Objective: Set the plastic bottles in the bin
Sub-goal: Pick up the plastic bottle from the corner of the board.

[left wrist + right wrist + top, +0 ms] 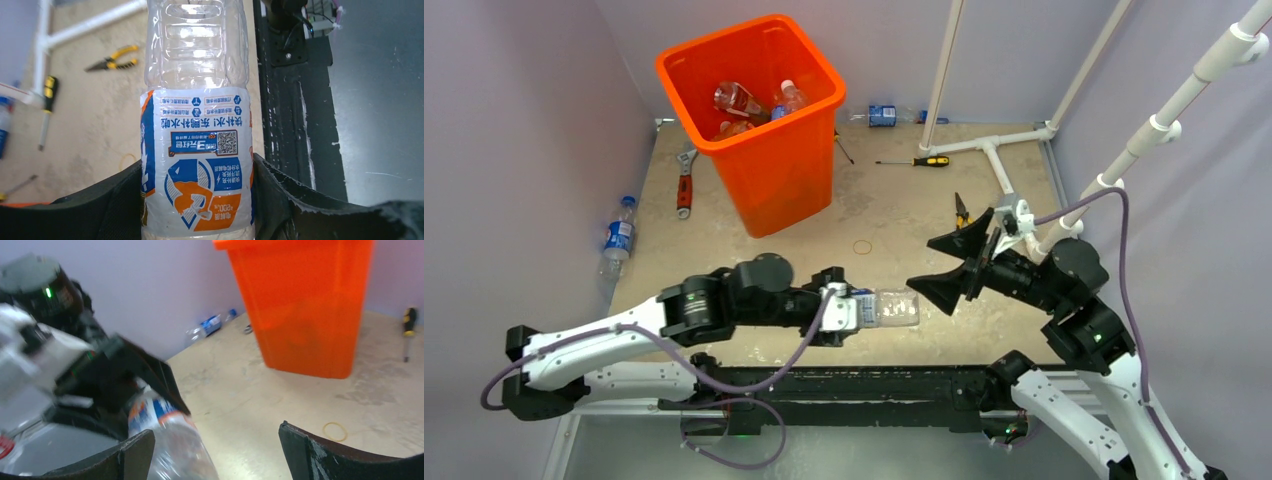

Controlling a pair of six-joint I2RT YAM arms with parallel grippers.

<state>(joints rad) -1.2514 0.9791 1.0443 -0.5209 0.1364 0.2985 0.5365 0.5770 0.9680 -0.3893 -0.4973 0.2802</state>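
My left gripper [849,310] is shut on a clear plastic bottle [889,307] with a white, blue and orange label [195,125]. It holds the bottle level near the table's front edge, base pointing right. My right gripper [949,265] stands wide open just right of that base. In the right wrist view the bottle [170,440] lies beside the right gripper's [215,435] left finger, not clamped. The orange bin [779,180] stands at the back left with bottles [739,100] inside. A blue-labelled bottle [619,238] lies at the left edge, and another bottle [882,115] by the back wall.
A red-handled wrench [685,180] lies left of the bin. A screwdriver [919,160], pliers [962,210] and a white pipe frame [994,150] are at the back right. A rubber band [862,246] lies mid-table.
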